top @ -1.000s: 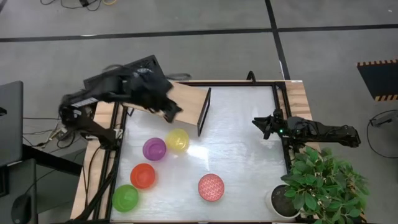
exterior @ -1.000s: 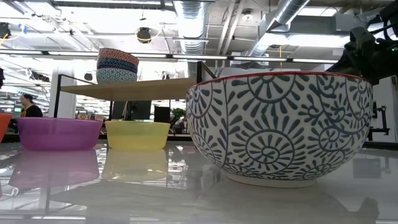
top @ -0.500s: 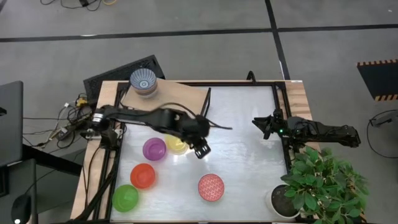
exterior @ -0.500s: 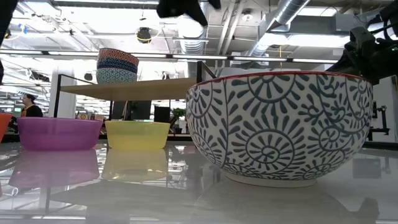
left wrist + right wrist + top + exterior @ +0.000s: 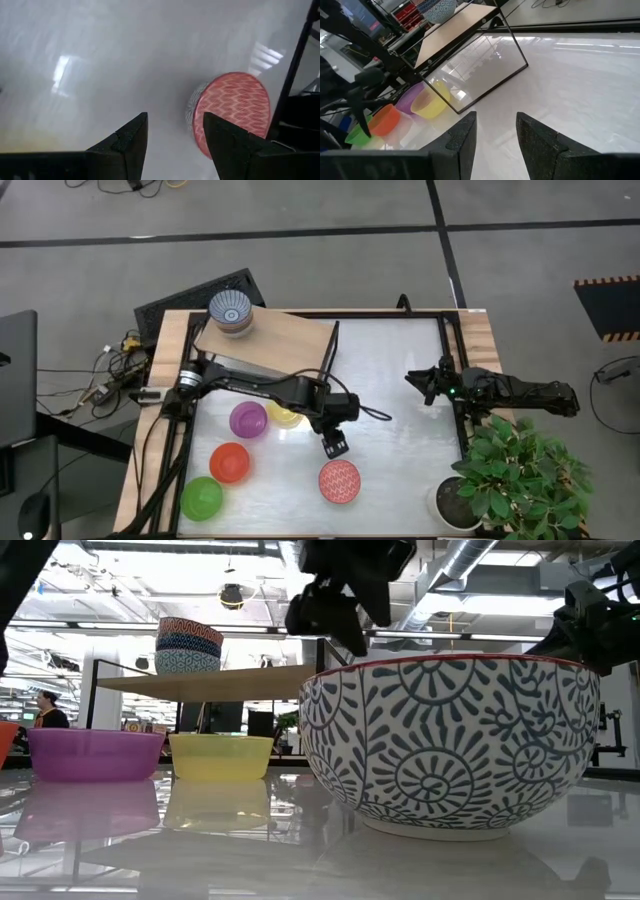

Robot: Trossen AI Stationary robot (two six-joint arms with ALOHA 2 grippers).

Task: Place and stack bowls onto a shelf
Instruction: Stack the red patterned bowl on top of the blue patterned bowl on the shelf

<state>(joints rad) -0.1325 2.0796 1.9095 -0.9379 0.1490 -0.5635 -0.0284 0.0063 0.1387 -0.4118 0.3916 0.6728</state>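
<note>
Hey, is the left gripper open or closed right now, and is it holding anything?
Open and empty. In its wrist view the left gripper shows a clear gap between its fingers, with bare tabletop between them and the pink-red bowl lying ahead, untouched.

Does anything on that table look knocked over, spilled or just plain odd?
Nothing stands out. The stack of patterned bowls sits upright at one end of the shelf; the purple bowl, yellow bowl, red bowl, green bowl and pink-red bowl stand upright on the tabletop. The open left gripper hovers near the pink-red one.
</note>
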